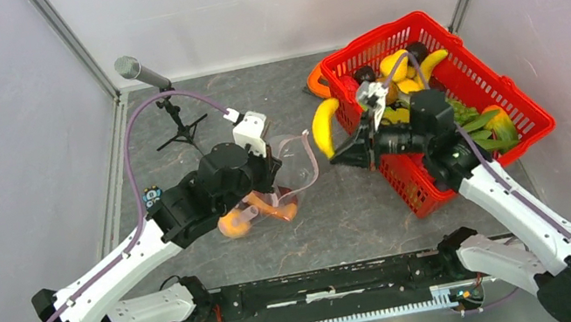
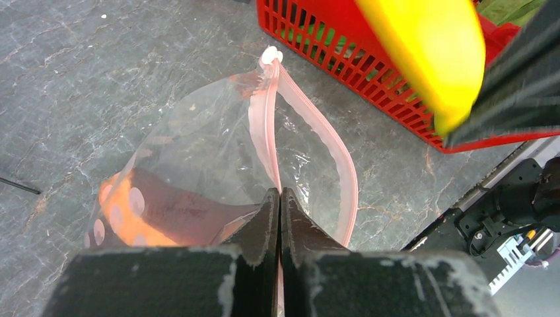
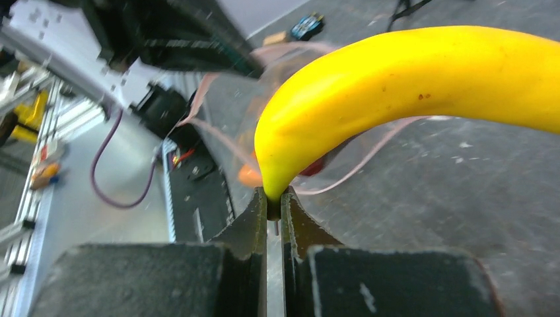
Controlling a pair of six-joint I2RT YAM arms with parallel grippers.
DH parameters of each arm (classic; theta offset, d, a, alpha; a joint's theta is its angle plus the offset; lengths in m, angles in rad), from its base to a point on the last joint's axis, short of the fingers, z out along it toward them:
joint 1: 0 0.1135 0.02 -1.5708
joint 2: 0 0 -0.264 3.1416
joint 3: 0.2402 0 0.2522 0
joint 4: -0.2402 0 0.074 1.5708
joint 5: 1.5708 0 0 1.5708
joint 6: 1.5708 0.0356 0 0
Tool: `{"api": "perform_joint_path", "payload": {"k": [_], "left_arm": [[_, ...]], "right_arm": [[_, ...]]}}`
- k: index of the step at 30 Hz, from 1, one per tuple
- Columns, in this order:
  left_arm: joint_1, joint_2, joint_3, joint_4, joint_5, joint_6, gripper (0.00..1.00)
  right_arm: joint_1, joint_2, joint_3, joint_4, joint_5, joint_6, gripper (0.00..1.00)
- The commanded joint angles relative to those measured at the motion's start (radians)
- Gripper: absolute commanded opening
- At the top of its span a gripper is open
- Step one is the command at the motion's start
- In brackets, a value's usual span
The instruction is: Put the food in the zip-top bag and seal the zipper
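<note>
The clear zip-top bag (image 1: 297, 161) stands with its mouth spread, and its pink zipper (image 2: 264, 125) loops open. My left gripper (image 2: 280, 198) is shut on the near side of that zipper strip. Orange food (image 2: 125, 224) lies inside the bag at the bottom left. A yellow banana (image 3: 409, 79) hangs in the air between basket and bag, close to the bag's mouth. My right gripper (image 3: 274, 198) is shut on its tip. In the top view the banana (image 1: 325, 126) sits just right of the bag, with the right gripper (image 1: 340, 151) below it.
A red mesh basket (image 1: 519, 98) at the right holds more food, yellow pieces (image 1: 406, 86) and green ones (image 1: 479, 122). A flat orange ring (image 1: 316, 80) lies at its left corner. A microphone on a small tripod (image 1: 142, 71) stands at the back left.
</note>
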Motion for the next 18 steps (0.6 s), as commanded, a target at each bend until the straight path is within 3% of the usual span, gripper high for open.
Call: {"api": "perform_joint_path", "payload": {"k": [1, 12, 18], "left_arm": [[0.003, -0.022, -0.01, 0.054, -0.02, -0.04, 0.02], [0.003, -0.028, -0.013, 0.049, -0.043, -0.044, 0.02], [0.003, -0.05, -0.033, 0.065, -0.002, -0.024, 0.02]], "right_arm": [[0.113, 0.0, 0.063, -0.191, 0.003, -0.156, 0.0], [0.382, 0.034, 0.077, -0.292, -0.028, -0.286, 0.0], [0.443, 0.079, 0.066, -0.275, -0.04, -0.314, 0.0]]}}
